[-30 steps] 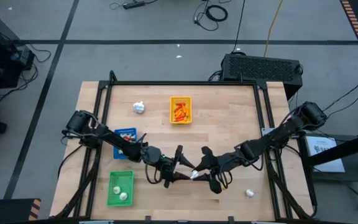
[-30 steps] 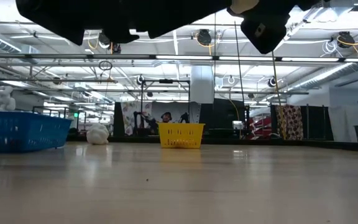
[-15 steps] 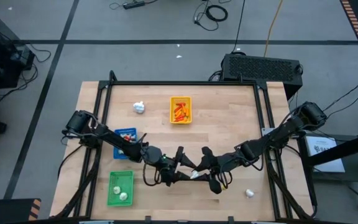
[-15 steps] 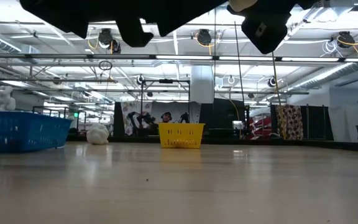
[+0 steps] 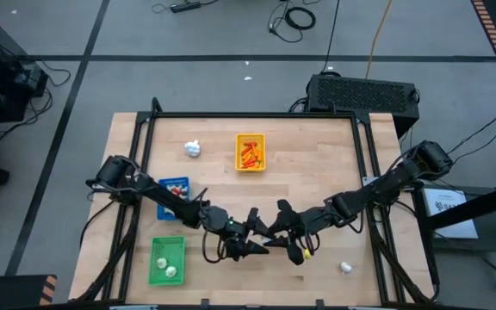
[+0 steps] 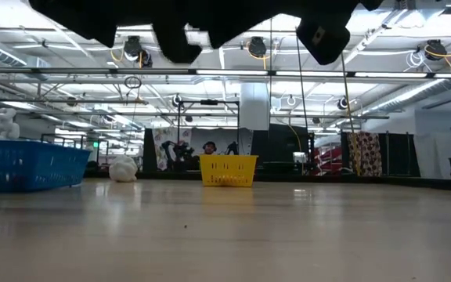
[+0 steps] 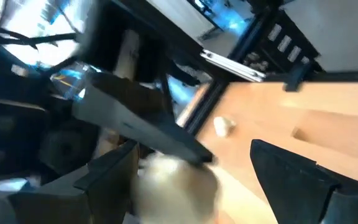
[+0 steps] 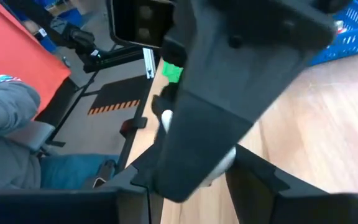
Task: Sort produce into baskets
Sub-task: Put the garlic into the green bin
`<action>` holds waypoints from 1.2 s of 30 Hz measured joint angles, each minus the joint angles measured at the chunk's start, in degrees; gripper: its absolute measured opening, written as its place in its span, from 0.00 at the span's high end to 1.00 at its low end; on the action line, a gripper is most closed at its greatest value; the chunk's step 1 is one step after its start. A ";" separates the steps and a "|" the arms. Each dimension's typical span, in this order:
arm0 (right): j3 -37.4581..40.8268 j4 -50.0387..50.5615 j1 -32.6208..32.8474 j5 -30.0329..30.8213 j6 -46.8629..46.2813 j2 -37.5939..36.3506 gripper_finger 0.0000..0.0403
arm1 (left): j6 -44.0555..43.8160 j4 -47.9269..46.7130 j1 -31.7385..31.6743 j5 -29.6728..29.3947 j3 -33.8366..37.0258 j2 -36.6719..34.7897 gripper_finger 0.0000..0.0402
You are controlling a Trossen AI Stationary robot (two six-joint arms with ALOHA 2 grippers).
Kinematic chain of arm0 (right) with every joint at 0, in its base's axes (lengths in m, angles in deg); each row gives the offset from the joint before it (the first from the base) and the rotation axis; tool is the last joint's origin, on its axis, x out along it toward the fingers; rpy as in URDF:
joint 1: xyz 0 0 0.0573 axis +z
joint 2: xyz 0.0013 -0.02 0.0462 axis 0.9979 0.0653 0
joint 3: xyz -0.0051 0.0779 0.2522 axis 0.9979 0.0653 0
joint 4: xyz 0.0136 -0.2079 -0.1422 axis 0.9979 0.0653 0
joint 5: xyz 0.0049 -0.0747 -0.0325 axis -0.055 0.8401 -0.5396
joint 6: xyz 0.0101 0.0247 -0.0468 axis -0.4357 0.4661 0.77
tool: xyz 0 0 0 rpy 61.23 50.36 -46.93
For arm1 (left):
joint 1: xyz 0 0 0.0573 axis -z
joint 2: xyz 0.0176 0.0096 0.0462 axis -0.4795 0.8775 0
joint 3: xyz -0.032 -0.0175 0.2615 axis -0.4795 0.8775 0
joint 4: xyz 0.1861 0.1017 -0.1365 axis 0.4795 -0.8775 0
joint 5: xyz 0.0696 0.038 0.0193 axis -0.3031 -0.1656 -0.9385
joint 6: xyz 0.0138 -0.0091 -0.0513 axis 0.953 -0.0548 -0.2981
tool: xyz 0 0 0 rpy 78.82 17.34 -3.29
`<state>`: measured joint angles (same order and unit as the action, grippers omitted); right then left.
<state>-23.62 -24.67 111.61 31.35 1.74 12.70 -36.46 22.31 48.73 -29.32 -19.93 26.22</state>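
Dark arms reach low toward each other at the counter's near middle. I see my left tool spread wide around a whitish bulb that my right tool pinches. Another bulb lies near the right corner, one beside the yellow tray; blue tray and green tray sit left.

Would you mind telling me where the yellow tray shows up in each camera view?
High view: yellow tray, far centre of the table, orange-red pieces inside.
Low view: centre, far across the tabletop.
Left wrist view: not in it.
Right wrist view: not in it.
Shared landmark: the white bulb, just left of the tray in both.
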 joint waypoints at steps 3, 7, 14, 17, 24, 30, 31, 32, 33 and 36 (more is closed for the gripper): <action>0.00 0.24 -0.01 -0.15 -0.68 0.00 0.67 | 0.20 -0.74 -0.03 -0.09 0.11 0.31 0.22; 0.00 0.59 0.41 -0.13 -1.61 0.01 0.67 | 0.35 -0.78 -0.11 -2.84 0.11 0.33 0.22; 0.00 0.72 0.53 -0.44 -0.73 0.00 0.67 | 0.42 -0.16 -0.17 -2.81 0.13 0.31 0.23; 0.00 1.16 0.53 -0.42 -0.26 0.02 0.67 | 0.41 -0.19 -0.17 -2.82 0.13 0.31 0.28; 0.00 2.47 0.53 -0.42 -0.38 0.00 0.67 | 0.40 -0.16 -0.17 -2.82 0.16 0.31 0.44; 0.00 2.45 0.53 -0.38 -0.40 0.00 0.67 | 0.37 -0.14 -0.17 -2.79 0.18 0.29 0.54; 0.00 2.44 0.53 -0.39 -0.51 0.01 0.67 | 0.37 -0.14 -0.17 -2.80 0.18 0.29 0.55; 0.00 2.43 0.53 -0.39 -0.51 0.00 0.66 | 0.35 -0.14 -0.17 -2.79 0.18 0.29 0.55; 0.00 2.45 0.53 -0.39 -0.47 0.00 0.66 | 0.36 -0.14 -0.17 -2.79 0.18 0.29 0.55; 0.00 2.43 0.51 -0.12 -0.10 0.00 0.63 | 0.35 -0.14 -0.17 -2.94 0.18 0.29 0.56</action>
<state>-23.62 -22.24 112.12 31.23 1.64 12.70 -36.12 22.16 48.55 -32.26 -19.75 26.50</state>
